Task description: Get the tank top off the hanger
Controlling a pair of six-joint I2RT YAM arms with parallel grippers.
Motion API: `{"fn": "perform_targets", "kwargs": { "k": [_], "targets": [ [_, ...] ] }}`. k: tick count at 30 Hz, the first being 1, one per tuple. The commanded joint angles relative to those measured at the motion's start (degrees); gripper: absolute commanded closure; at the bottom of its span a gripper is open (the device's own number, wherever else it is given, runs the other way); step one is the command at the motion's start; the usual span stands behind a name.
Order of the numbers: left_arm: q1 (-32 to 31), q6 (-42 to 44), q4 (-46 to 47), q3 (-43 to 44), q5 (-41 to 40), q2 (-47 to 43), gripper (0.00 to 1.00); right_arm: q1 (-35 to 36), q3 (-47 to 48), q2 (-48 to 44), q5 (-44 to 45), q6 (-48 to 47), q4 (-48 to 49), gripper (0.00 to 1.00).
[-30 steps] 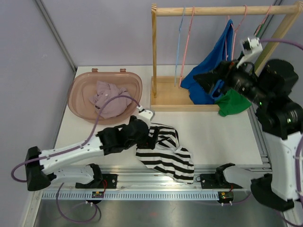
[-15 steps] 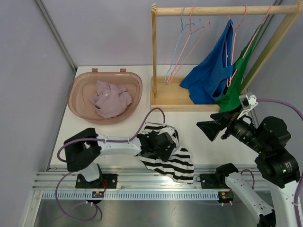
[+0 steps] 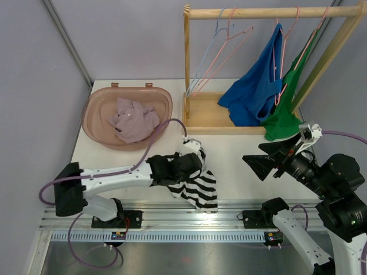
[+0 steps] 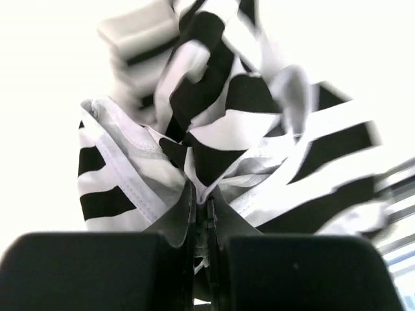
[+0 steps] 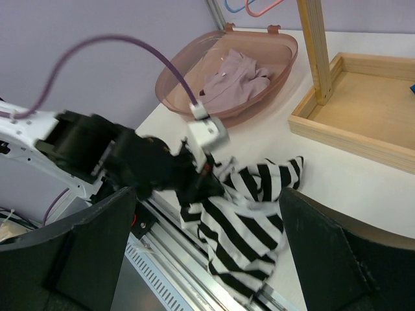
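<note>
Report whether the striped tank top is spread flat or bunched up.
Bunched up. The black-and-white striped tank top is crumpled into folds, with a wad of it pinched in the left gripper, whose fingers are shut.

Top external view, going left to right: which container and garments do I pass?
Pink translucent plastic basin holding a crumpled mauve garment → black-and-white striped tank top, pinched in the left gripper → blue garment hanging on the wooden rack → green garment.
</note>
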Motion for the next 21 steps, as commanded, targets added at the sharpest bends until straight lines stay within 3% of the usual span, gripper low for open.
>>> {"fn": "perform_targets", "kwargs": {
  "k": [1,5,10,14,18,21],
  "targets": [
    [1.13,-2.12,-11.93,9.13,-14.55,-8.62,1.00,0.20,1.51,-0.41,-0.52,-0.04,-0.43,0.01],
    [7.27,1.92,-20.36,18.79,-15.88,-14.07,1.00,0.29,1.59,-0.41,-0.25,0.05,-0.34,0.01],
    [20.63,10.52,-23.10,32.06,-11.84,-15.40,1.00,0.20,3.70,0.29,1.33,-0.65,-0.78,0.01],
    [31.79,15.45,-23.12,39.54,-7.89,-12.68,1.00,0.20,5.46,1.26,2.91,-1.09,-1.48,0.00],
    [47.41,17.75,-20.91,43.58,3.25,-8.21,1.00,0.20,5.99,1.35,5.37,-0.57,-1.39,0.00],
    [54.19,18.54,-19.07,45.79,7.83,-3.73,1.00,0.20,6.25,1.44,7.03,-0.39,-1.57,0.01]
  ]
}}
